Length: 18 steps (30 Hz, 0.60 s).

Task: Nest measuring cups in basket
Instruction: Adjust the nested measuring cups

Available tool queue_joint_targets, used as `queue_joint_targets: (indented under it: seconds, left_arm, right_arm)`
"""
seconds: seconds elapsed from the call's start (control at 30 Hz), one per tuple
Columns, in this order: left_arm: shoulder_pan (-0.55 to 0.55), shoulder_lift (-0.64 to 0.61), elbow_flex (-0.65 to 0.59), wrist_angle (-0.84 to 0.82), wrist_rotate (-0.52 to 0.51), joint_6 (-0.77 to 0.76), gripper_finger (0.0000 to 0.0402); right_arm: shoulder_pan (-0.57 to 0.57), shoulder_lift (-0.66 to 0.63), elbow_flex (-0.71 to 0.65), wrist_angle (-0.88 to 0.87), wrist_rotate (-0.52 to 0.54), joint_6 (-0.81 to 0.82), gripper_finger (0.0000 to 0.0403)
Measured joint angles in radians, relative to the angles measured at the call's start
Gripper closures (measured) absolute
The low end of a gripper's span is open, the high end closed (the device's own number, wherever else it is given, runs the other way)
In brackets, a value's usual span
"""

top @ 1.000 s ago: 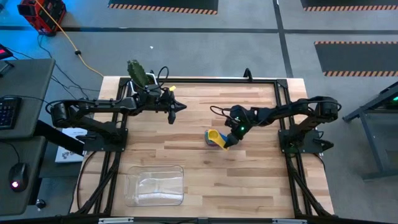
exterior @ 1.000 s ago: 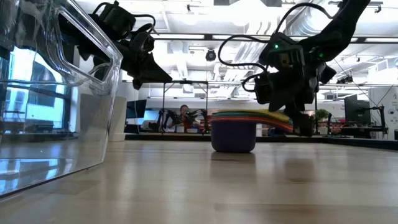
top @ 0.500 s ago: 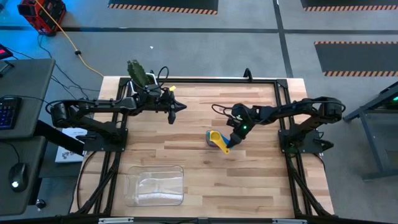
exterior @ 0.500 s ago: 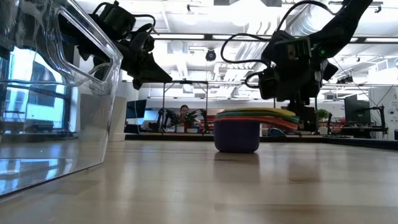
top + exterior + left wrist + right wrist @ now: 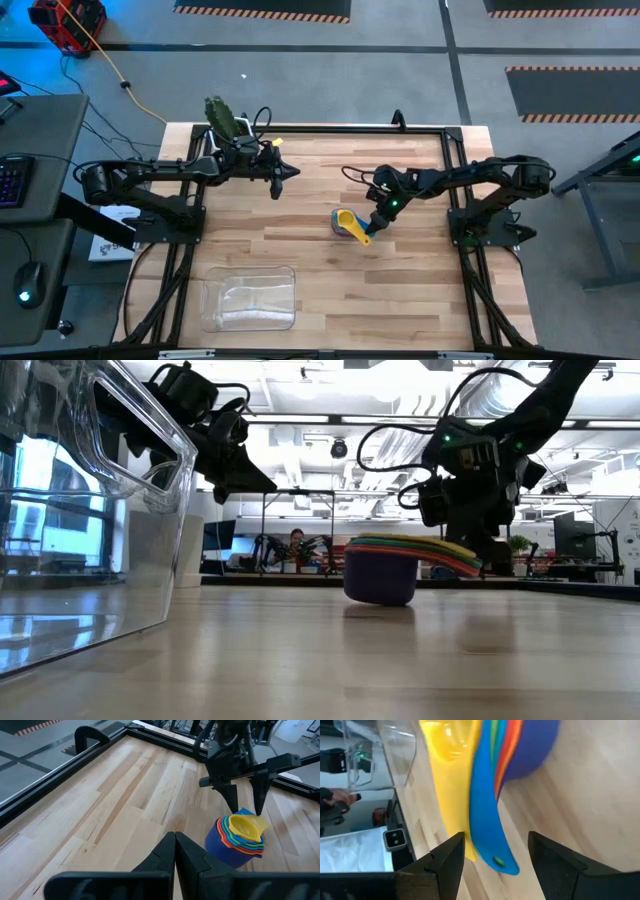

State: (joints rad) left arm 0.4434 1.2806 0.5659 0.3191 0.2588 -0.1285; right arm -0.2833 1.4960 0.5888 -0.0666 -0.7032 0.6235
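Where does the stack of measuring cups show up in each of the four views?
High view: stack of measuring cups at table centre, under the right gripper.
Low view: stack mid-picture, on the table.
Left wrist view: stack beyond the left gripper.
Right wrist view: stack fills the middle.
Shared landmark: the right gripper beside the handles.

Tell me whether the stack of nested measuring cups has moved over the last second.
Yes. In the low view, the stack of nested plastic measuring cups has slid slightly right along the wooden table and now sits tilted.

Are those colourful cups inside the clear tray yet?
No. The stacked cups sit on the table mid-board; the clear tray lies empty near the front edge.
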Motion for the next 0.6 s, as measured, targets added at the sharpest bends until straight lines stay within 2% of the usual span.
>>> queue_joint_targets:
  seconds: [0.13, 0.37, 0.6]
  left_arm:
    - [0.0, 0.0, 0.0, 0.0, 0.0, 0.0, 0.0402]
    - [0.0, 0.0, 0.0, 0.0, 0.0, 0.0, 0.0401]
    - [0.001, 0.0, 0.0, 0.0, 0.0, 0.002, 0.0402]
  right_arm:
    - [-0.013, 0.0, 0.0, 0.003, -0.003, -0.004, 0.0194]
    - [-0.038, 0.0, 0.0, 0.026, -0.067, 0.013, 0.0194]
    - [-0.056, 0.0, 0.0, 0.026, -0.059, 0.005, 0.0194]
